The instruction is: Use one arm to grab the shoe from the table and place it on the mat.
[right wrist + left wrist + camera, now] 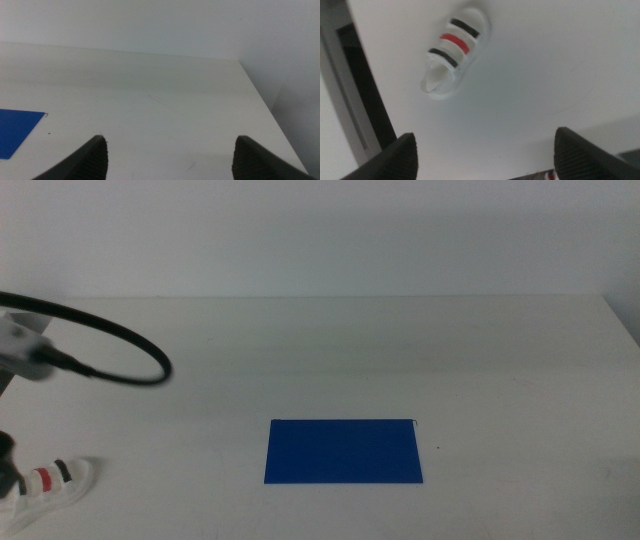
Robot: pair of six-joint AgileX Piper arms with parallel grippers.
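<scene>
The white shoe (48, 485) with black and red straps lies on the white table (350, 360) at the front left corner. It also shows in the left wrist view (451, 52), lying flat near the table's edge. The left arm (25, 350) with its looping black cable comes in at the left, above the shoe. My left gripper (485, 155) is open and empty, held above the shoe and apart from it. The deep blue mat (343, 451) lies flat at the front middle. My right gripper (170, 157) is open and empty, out of the middle view, with a corner of the mat (15, 130) in its view.
The left wrist view shows the table's left edge with a dark gap (362, 90) beyond it, close to the shoe. The right wrist view shows the table's far right corner (240, 62) and right edge.
</scene>
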